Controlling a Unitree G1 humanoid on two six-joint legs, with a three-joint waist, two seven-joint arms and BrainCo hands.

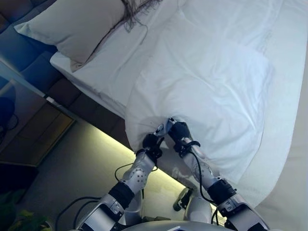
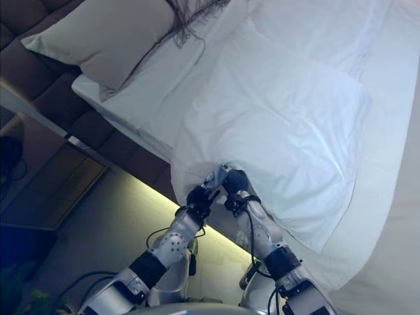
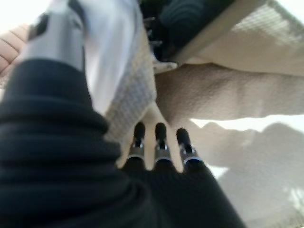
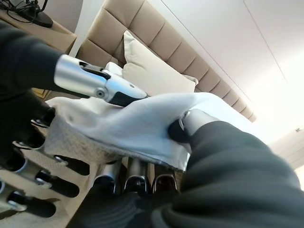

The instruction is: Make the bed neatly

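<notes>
A white duvet (image 1: 207,91) lies folded across the bed's white sheet (image 1: 108,70), and its near corner hangs over the bed's side. My left hand (image 1: 150,142) and right hand (image 1: 178,131) are close together at that corner, the right shut on the cloth and the left open. In the right wrist view the thumb (image 4: 190,124) presses the white duvet (image 4: 137,126) onto the curled fingers (image 4: 135,178) beneath, with my left hand (image 4: 28,114) right beside it. In the left wrist view the cloth (image 3: 111,52) runs between the thumb (image 3: 57,40) and the open fingers (image 3: 159,142).
A beige pillow (image 1: 77,26) lies at the head of the bed with dark strands (image 1: 137,12) beside it. A tufted headboard (image 1: 26,60) and a wooden nightstand (image 1: 33,120) stand to the left. A light strip (image 1: 118,142) glows under the bed's side.
</notes>
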